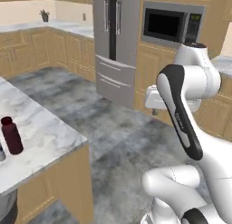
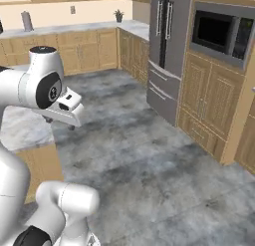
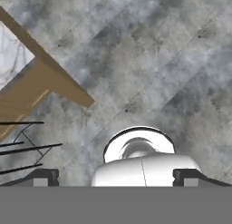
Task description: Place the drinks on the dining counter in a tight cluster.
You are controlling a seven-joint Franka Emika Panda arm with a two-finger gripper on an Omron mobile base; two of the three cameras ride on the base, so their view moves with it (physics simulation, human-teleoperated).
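The white arm (image 1: 190, 128) stands nearest to the camera, bent over its base, and it carries the end effector (image 3: 116, 177) high above the grey stone floor (image 3: 172, 60). In the hand view the two dark fingertips (image 3: 45, 177) sit far apart at the two sides of the picture, so the end effector is wide open and nothing is between its fingers. It looks straight down on the floor.

To the left of the end effector, and lower than it, is the corner of the desk (image 1: 45, 132), a marble top on a tan wood base. In the hand view this corner comes in from the upper left, well apart from the fingertips. On the desk stands a stout dark maroon bottle (image 1: 11, 135), upright, near the left edge of the left base view and far from the end effector. Just beside it, at the picture edge, a small piece of another object shows, but I cannot tell what it is.

Beyond the end effector there is a steel fridge (image 1: 115, 46), and to the right of it a microwave (image 1: 170, 24) built into wooden cabinets (image 2: 209, 100). A small plant (image 2: 118, 15) stands on the far counter.
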